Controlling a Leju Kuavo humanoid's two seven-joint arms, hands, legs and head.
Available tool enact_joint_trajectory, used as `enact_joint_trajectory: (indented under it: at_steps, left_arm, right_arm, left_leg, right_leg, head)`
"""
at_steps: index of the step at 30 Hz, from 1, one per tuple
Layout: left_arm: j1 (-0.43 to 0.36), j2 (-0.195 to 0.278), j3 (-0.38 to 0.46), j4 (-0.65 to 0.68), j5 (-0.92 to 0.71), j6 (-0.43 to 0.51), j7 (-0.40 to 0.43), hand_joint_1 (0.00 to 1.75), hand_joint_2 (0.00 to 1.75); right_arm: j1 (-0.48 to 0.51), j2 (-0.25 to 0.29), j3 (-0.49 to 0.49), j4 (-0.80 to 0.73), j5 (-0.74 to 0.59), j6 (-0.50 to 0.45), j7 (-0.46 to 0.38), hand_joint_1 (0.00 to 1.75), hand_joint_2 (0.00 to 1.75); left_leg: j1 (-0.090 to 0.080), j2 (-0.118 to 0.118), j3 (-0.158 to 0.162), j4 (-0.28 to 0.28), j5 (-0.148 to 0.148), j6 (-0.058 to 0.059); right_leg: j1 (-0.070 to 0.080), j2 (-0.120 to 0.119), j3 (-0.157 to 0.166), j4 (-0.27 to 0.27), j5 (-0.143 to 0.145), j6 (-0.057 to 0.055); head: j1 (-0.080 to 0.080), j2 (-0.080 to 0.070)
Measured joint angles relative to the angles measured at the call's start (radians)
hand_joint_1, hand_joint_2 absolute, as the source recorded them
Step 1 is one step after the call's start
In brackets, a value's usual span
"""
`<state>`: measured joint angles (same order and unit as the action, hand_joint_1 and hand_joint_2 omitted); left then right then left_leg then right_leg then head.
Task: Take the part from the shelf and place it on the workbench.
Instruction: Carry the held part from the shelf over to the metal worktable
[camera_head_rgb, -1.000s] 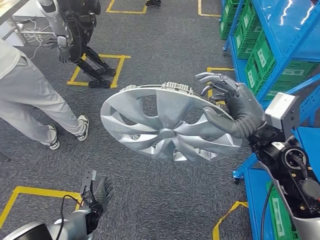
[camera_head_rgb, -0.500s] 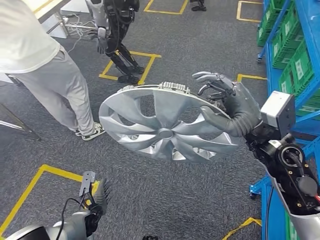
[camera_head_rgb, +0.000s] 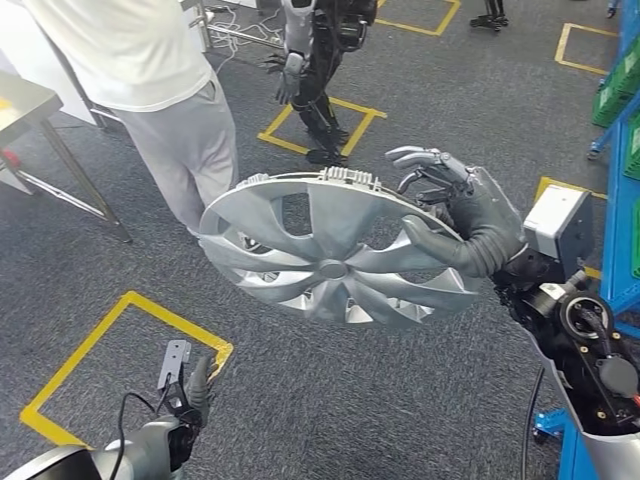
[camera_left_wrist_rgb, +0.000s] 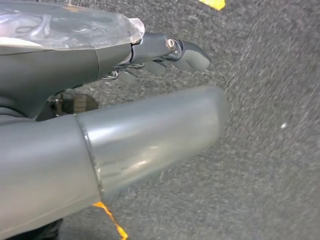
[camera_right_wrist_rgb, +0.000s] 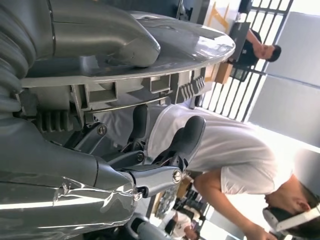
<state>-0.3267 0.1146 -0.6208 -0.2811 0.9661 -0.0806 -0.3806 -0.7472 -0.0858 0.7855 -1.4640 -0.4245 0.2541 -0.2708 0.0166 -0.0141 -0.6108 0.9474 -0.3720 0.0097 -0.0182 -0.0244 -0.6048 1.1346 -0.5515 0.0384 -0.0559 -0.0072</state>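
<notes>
Silver wheel cover (camera_head_rgb: 332, 265), held roughly level in mid-air above grey carpet (camera_head_rgb: 362, 400), its spoked face up and its clip-lined rim at 12 o'clock. The right hand (camera_head_rgb: 460, 215) grips the cover at its 3 o'clock edge, thumb lying across the top face and fingers (camera_head_rgb: 423, 160) reaching past the rim; from the right wrist camera the thumb (camera_right_wrist_rgb: 113, 37) presses the upper side while the fingers (camera_right_wrist_rgb: 181, 145) curl beneath the ribbed rim (camera_right_wrist_rgb: 124, 92). The left hand (camera_head_rgb: 198, 388) hangs low at 7 o'clock of the cover, holding nothing, its fingers (camera_left_wrist_rgb: 181, 52) fairly straight above the carpet. A person in a white shirt and grey trousers (camera_head_rgb: 181, 140) stands at 10 o'clock, just behind the cover. A second robot (camera_head_rgb: 321, 50) stands at 12 o'clock on yellow floor tape (camera_head_rgb: 279, 130). A blue shelf frame (camera_head_rgb: 615, 200) rises at 3 o'clock.
</notes>
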Motion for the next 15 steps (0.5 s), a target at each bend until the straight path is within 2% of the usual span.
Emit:
enact_joint_trajectory:
  at_steps: [1,2,3,4,5,7,8,9,11,12,13,15]
  left_arm:
    - [0.000,0.000,0.000,0.000,0.001,-0.009,0.003,0.00,0.00]
    - [0.001,0.000,-0.001,0.000,0.003,-0.020,0.006,0.00,0.00]
    - [0.003,0.000,-0.001,0.000,0.007,-0.028,0.009,0.00,0.00]
    - [0.005,0.000,-0.001,0.000,0.012,-0.032,0.010,0.00,0.00]
    - [0.006,0.000,-0.001,0.000,0.017,-0.036,0.010,0.00,0.00]
    - [0.006,-0.003,-0.001,0.000,0.027,-0.043,0.008,0.00,0.00]
    - [0.006,-0.003,-0.001,0.000,0.031,-0.047,0.007,0.00,0.00]
    - [0.007,-0.004,-0.001,0.000,0.035,-0.050,0.006,0.00,0.00]
    - [0.012,-0.001,-0.001,0.000,0.040,-0.055,0.004,0.00,0.00]
    - [0.015,0.000,-0.001,0.000,0.042,-0.058,0.004,0.00,0.00]
    - [0.017,0.002,-0.001,0.000,0.043,-0.060,0.003,0.00,0.00]
    - [0.014,0.005,-0.001,-0.001,0.046,-0.064,0.002,0.00,0.00]
  right_arm:
    - [0.001,0.000,0.001,0.000,-0.002,0.000,0.000,1.75,1.75]
    - [0.002,0.000,0.002,0.000,-0.003,0.000,0.000,1.75,1.75]
    - [0.003,0.000,0.004,0.000,-0.003,0.000,0.000,1.75,1.75]
    - [0.004,0.000,0.005,0.001,-0.003,0.000,0.000,1.75,1.75]
    - [0.004,0.000,0.006,0.001,-0.003,0.000,-0.001,1.75,1.75]
    - [0.004,0.000,0.007,0.001,-0.003,0.000,-0.002,1.75,1.75]
    - [0.003,0.000,0.007,0.001,-0.004,0.000,-0.004,1.75,1.75]
    - [0.002,0.000,0.007,0.001,-0.003,0.000,-0.004,1.75,1.75]
    - [0.001,0.001,0.008,0.001,-0.003,0.000,-0.005,1.75,1.75]
    - [0.001,0.002,0.008,0.001,-0.002,0.000,-0.004,1.75,1.75]
    - [0.001,0.003,0.008,0.000,-0.002,-0.001,-0.004,1.75,1.75]
    - [0.000,0.005,0.008,0.000,-0.003,-0.002,-0.005,1.75,1.75]
  left_leg:
    - [-0.002,-0.012,0.000,0.000,0.000,0.003]
    - [-0.005,-0.026,0.000,0.001,0.000,0.004]
    - [-0.007,-0.040,0.000,0.001,-0.001,0.004]
    - [-0.009,-0.055,0.001,0.003,-0.001,0.004]
    - [-0.009,-0.070,0.002,0.004,-0.001,0.003]
    - [-0.009,-0.097,0.000,0.006,-0.001,0.000]
    - [-0.006,-0.108,-0.004,0.007,0.001,-0.004]
    - [-0.003,-0.119,-0.009,0.007,0.003,-0.010]
    - [0.000,-0.142,-0.017,0.003,0.010,-0.025]
    - [-0.002,-0.133,-0.020,0.005,0.009,-0.031]
    - [-0.005,-0.106,-0.028,0.020,-0.001,-0.035]
    - [-0.008,-0.029,-0.077,0.121,-0.055,-0.043]
  right_leg:
    - [0.001,0.012,-0.038,0.078,-0.029,-0.001]
    - [0.002,0.018,-0.066,0.131,-0.041,-0.002]
    - [0.002,0.020,-0.079,0.147,-0.033,-0.005]
    - [0.003,0.024,-0.072,0.117,-0.005,-0.010]
    - [0.004,0.033,-0.047,0.053,0.039,-0.016]
    - [0.003,0.081,0.011,-0.088,0.108,-0.030]
    - [0.003,0.101,0.032,-0.133,0.122,-0.034]
    - [0.003,0.113,0.043,-0.154,0.122,-0.037]
    - [0.002,0.096,0.053,-0.170,0.118,-0.038]
    - [0.000,0.083,0.058,-0.178,0.120,-0.039]
    - [-0.002,0.069,0.064,-0.186,0.124,-0.042]
    - [-0.003,0.040,0.072,-0.197,0.128,-0.047]
  head:
    - [0.002,0.000]
    - [0.003,0.000]
    - [0.004,0.000]
    - [0.004,0.000]
    - [0.004,0.000]
    - [0.003,0.000]
    - [0.003,0.000]
    - [0.003,0.000]
    - [0.005,0.000]
    - [0.005,0.000]
    - [0.002,0.000]
    - [-0.007,0.000]
